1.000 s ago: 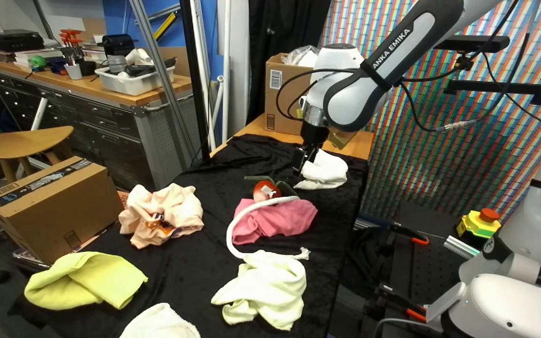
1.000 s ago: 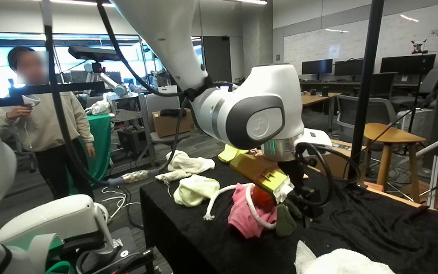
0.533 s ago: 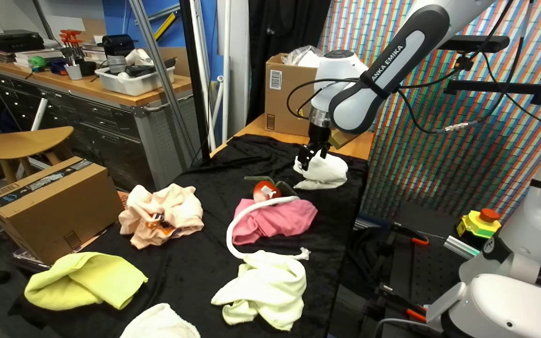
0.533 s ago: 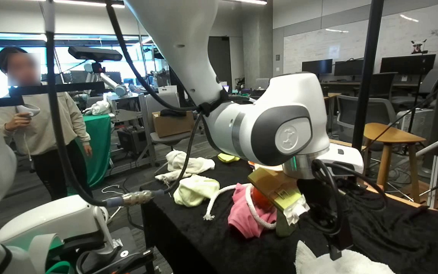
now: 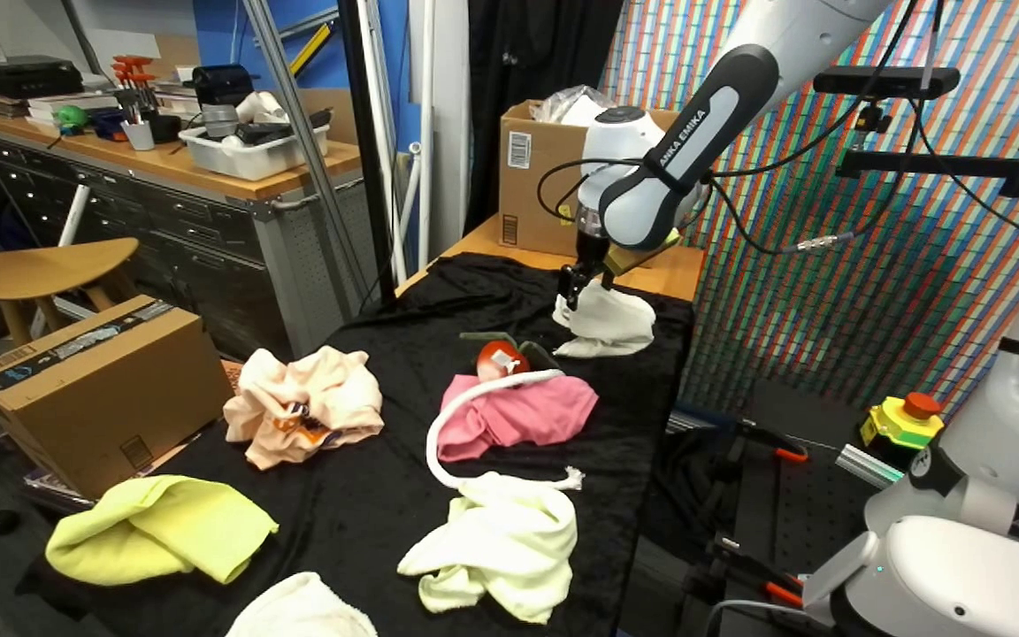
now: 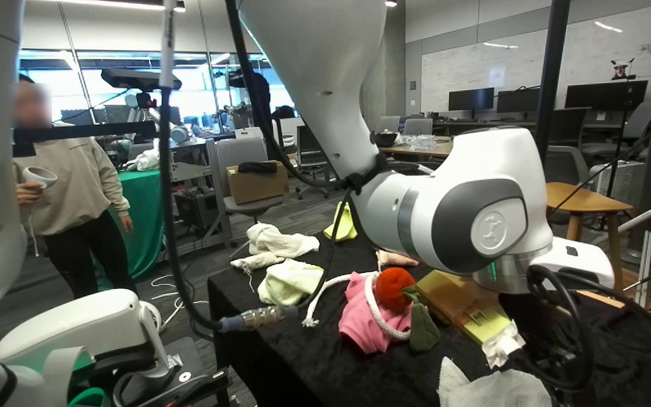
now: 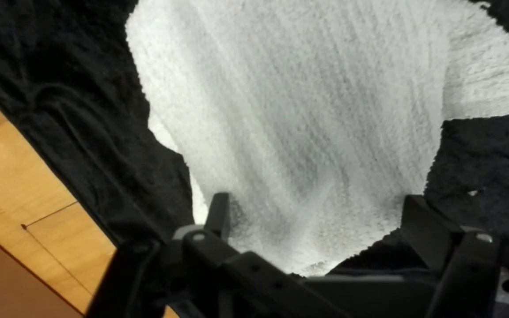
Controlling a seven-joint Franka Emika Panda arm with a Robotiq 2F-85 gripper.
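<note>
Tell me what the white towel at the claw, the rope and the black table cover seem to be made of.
White towel: matte, terry-like fabric, by its nubby surface and fuzzy edge; fibre unclear.
Rope: matte, probably fibre strands, given its frayed end; cotton or synthetic, I can't tell.
Black table cover: velvet-like cloth, perhaps, judging by the soft sheen along its wrinkles.
</note>
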